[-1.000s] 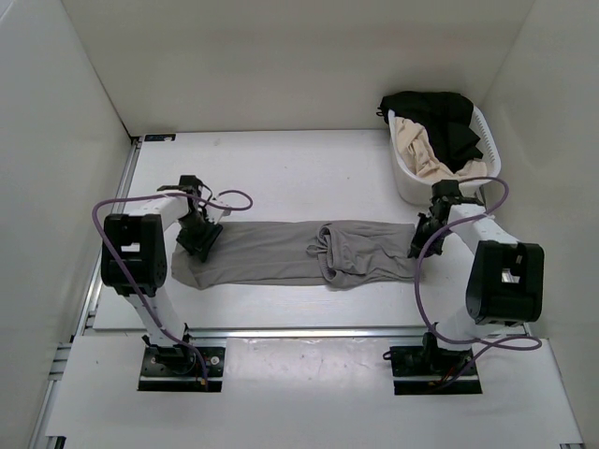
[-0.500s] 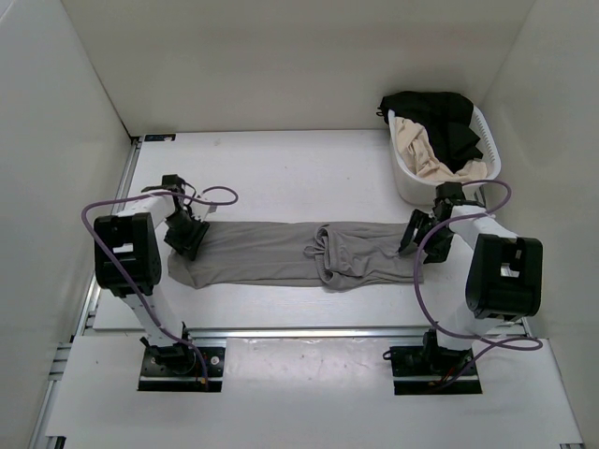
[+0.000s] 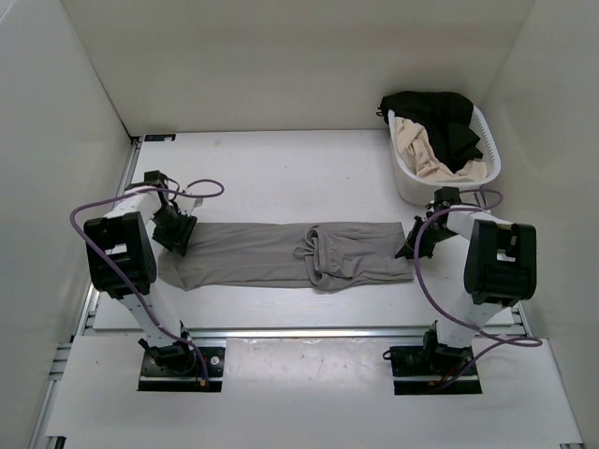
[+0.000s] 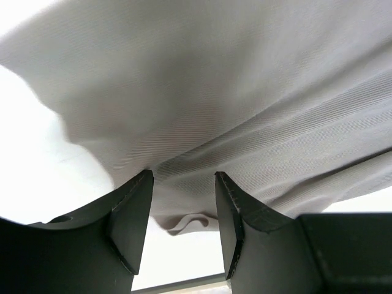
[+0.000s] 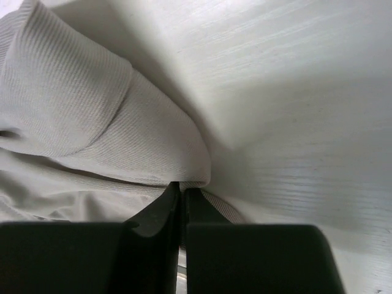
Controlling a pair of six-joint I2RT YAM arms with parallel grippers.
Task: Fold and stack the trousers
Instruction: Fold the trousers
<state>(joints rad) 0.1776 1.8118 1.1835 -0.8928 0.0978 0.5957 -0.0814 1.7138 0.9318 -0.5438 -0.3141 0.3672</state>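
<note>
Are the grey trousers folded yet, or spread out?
Spread out: the trousers lie full length across the table, bunched near the right end.

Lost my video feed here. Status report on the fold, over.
Left claw half open at trousers' left end; right claw shut on right edge. Trousers stretched out long, fold unfinished. Nothing in the way; laundry basket sits clear, far right.

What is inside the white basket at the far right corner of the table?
A beige garment lies in the white basket, with a black garment heaped over its far side and spilling past the rim. Whatever lies beneath them, and the basket's floor, is covered.
</note>
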